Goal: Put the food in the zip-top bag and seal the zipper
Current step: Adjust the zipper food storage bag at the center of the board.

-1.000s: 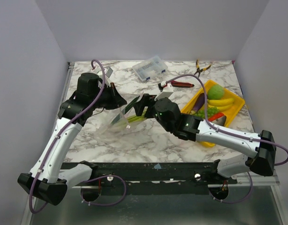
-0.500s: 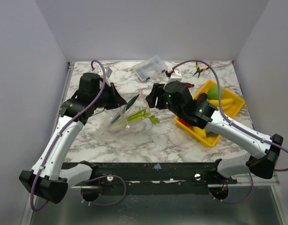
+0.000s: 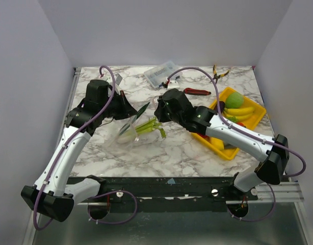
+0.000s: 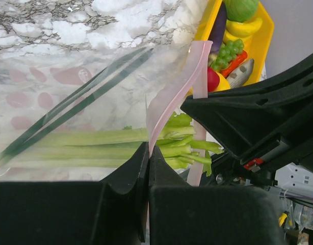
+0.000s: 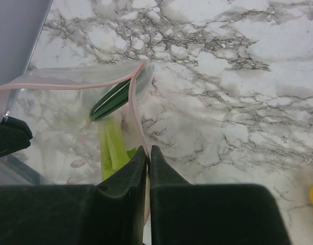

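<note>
Holding the zip-top bag [image 3: 127, 137] by its mouth looks like the step in hand. The bag lies left of centre in the top view, with the celery stalk [image 3: 149, 126] mostly inside it. The leafy end seems to poke out past the zipper [image 4: 177, 89].

To do this well, keep each pinch on the pink strip itself, since the clear film is floppy and would likely slip or stretch. I would draw the two lips apart gently and raise the mouth a little so the celery can slide deeper. The leaves need to be clear of the strip before any sealing, or the zipper will probably not press shut along its whole run.

The left gripper [image 4: 148, 153] is clamped tight on the strip at the bottom centre of its wrist view. The right gripper [image 5: 148, 153] has its jaws narrowed right down on the same strip, at another spot along the mouth.

In the top view the left arm rises from the lower left and bends its wrist rightward over the bag. The right arm stretches from the lower right across the near corner of the tray [image 3: 224, 151], where the other food [image 3: 238, 110] waits. Its wrist points left, close to the left gripper and facing it.
</note>
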Available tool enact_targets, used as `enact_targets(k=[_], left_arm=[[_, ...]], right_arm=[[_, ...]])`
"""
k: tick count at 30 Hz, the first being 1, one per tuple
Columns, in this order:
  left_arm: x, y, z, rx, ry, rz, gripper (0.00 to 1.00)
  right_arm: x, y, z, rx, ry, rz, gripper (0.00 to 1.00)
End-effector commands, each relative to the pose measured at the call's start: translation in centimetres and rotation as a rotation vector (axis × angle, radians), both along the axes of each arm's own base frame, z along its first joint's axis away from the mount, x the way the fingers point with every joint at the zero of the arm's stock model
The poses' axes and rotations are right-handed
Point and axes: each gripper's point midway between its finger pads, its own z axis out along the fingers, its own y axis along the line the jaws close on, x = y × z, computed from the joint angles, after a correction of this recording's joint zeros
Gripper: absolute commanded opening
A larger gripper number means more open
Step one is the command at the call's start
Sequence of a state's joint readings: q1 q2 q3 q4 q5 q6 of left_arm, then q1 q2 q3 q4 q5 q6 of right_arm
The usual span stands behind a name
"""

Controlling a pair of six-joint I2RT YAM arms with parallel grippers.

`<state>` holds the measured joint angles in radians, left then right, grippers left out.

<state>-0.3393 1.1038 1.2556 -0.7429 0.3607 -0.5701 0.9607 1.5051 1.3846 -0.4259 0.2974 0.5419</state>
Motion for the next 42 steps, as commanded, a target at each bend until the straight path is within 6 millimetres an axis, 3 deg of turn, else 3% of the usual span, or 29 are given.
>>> enact_targets(k=[1, 5, 8, 10, 11, 13, 19, 23, 26, 29, 34, 39, 42], left_arm=[[-0.5, 0.5, 0.4, 0.021, -0.034, -0.019, 0.0], [-0.7, 0.9, 0.6, 0.025, -0.019, 0.001, 0.0], [1.1, 0.4, 0.9, -0.004, -0.023, 0.035, 0.0], [3.4, -0.3, -0.5, -0.008, 0.016, 0.052, 0.0], [4.1, -0.6, -1.5, 0.001, 0.074, 0.033, 0.0], [4.6, -0.3, -2.0, 0.046, 0.124, 0.03, 0.0], [1.8, 0.9, 0.2, 0.024, -0.002, 0.037, 0.0], [0.7, 0.4, -0.5, 0.003, 0.02, -0.007, 0.0], [0.7, -0.2, -1.3, -0.013, 0.041, -0.037, 0.0], [0.4, -0.7, -1.6, -0.021, 0.052, -0.076, 0.0], [0.1, -1.0, -1.5, -0.034, 0.047, -0.105, 0.0], [-0.2, -0.8, -1.5, -0.025, 0.04, -0.108, 0.0], [-0.4, -0.8, -1.6, -0.025, 0.04, -0.112, 0.0]], right_arm=[[0.1, 1.3, 1.3, 0.001, 0.004, 0.039, 0.01], [1.5, 1.5, 0.6, 0.056, 0.218, -0.03, 0.0], [5.1, 2.6, 0.4, 0.179, 0.376, 0.027, 0.0], [8.3, 3.0, -1.2, 0.192, 0.455, 0.026, 0.0], [9.1, 3.0, -2.5, 0.155, 0.493, 0.025, 0.0], [9.7, 2.8, -3.0, 0.083, 0.515, 0.012, 0.0], [6.7, 0.5, -1.8, 0.069, 0.485, 0.03, 0.0], [4.5, 0.3, -1.3, 0.048, 0.444, 0.09, 0.0], [3.5, -0.1, -1.1, 0.041, 0.414, 0.128, 0.19], [2.7, -1.6, -0.4, -0.11, 0.301, 0.089, 0.34], [0.2, -1.8, 0.5, -0.278, 0.156, 0.156, 0.58], [-2.2, -3.0, -1.3, -0.252, 0.193, 0.187, 0.63], [-3.7, -2.4, 1.5, -0.067, 0.076, 0.261, 0.67]])
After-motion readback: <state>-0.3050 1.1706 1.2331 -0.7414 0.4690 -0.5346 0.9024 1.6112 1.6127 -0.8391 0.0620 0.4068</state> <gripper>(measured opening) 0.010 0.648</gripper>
